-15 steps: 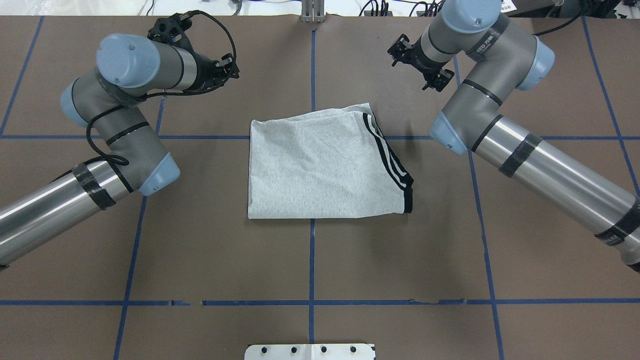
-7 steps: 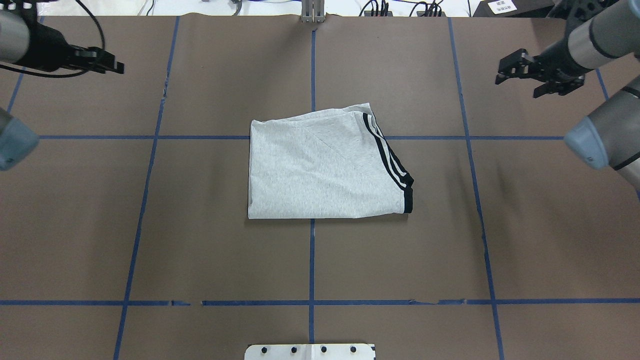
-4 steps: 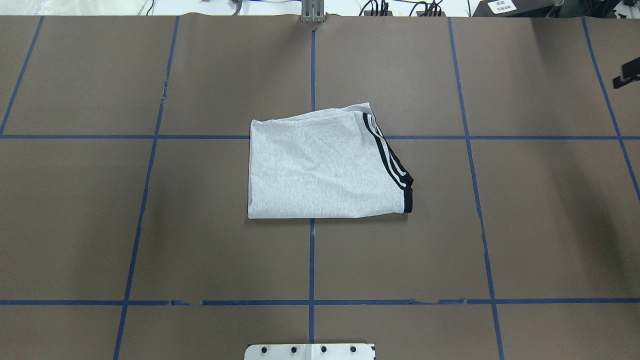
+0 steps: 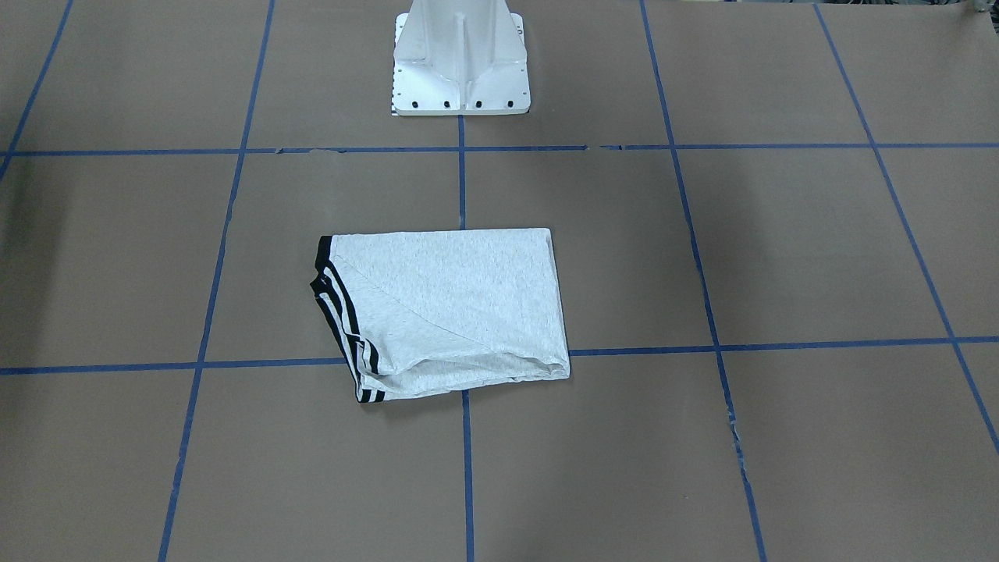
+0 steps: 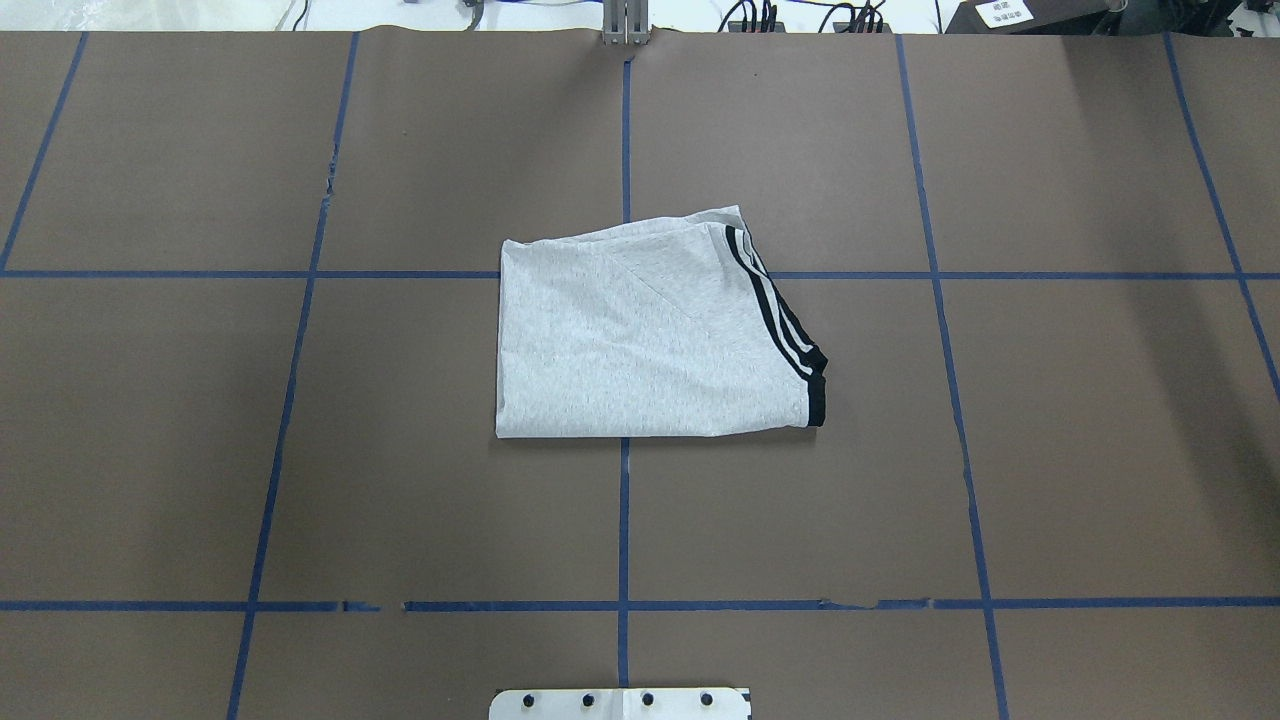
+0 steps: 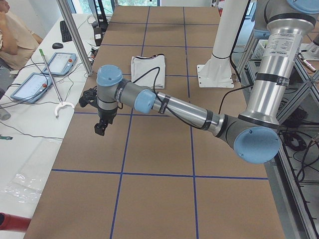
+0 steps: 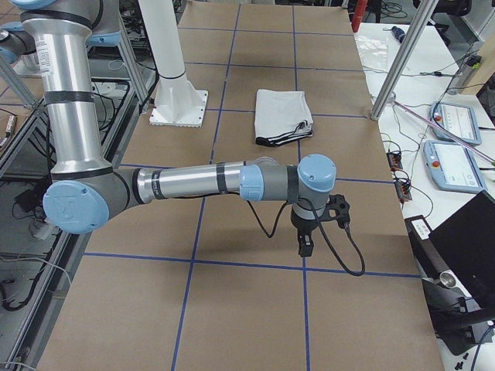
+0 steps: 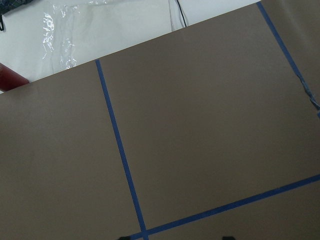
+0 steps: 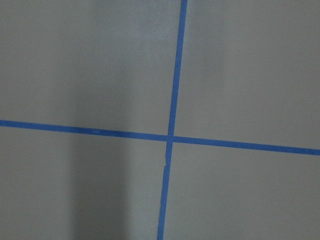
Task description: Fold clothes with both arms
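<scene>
The black left gripper (image 6: 99, 127) and right gripper (image 7: 305, 245) now hang aside, the left one open, the right one spread or pressed together, I cannot tell; the puffy far edge of the folded light-grey, black-striped T-shirt (image 5: 640, 340) may unfold.

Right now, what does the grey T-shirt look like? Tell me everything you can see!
The T-shirt is light heather-grey, soft-looking cloth, folded into a rough rectangle. It lies flat in the middle of the brown table, covering a crossing of blue tape lines. Black stripes run down its edge on the robot's right, ending in a black band. Only the table touches it.
</scene>
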Controlling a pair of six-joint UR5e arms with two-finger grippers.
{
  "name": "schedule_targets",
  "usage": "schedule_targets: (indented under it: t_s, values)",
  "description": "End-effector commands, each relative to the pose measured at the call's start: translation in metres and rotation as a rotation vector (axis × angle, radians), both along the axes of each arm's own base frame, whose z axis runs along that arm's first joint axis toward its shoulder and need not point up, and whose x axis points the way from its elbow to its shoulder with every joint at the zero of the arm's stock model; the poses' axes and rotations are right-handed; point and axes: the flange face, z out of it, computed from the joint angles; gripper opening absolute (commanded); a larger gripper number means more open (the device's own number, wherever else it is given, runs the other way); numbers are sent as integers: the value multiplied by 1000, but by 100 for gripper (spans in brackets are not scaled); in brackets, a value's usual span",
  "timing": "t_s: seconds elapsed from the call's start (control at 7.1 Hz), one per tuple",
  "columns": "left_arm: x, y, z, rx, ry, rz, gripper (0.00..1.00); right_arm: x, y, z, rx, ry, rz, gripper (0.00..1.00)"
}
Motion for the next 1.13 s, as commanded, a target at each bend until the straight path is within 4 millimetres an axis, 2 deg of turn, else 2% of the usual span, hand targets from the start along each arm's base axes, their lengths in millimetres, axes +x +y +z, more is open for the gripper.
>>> schedule_targets:
  t_s: [0.0, 0.14, 0.28, 0.42, 0.56, 0.7, 0.85, 0.99]
  values:
    - [-6, 34, 50, -87, 9, 5, 100, 1, 26, 41, -63, -6, -17, 100]
    - [-6, 49, 68, -93, 9, 5, 100, 0, 28, 43, -37, -8, -19, 100]
    - [-8, 53, 62, -79, 7, 0, 100, 1, 35, 50, -31, -5, -20, 100]
    - [-7, 55, 72, -84, 7, 3, 100, 0, 34, 46, -23, -14, -12, 100]
    - [-8, 55, 65, -70, 14, -1, 100, -1, 34, 52, -40, -19, -7, 100]
    - [-5, 52, 73, -92, 33, 3, 100, -4, 33, 56, -54, -58, -5, 100]
    - [-5, 37, 70, -85, 27, 6, 100, -5, 35, 64, -73, -80, -4, 100]
    - [-13, 37, 67, -73, 18, -5, 100, -5, 31, 48, -38, -78, -6, 100]
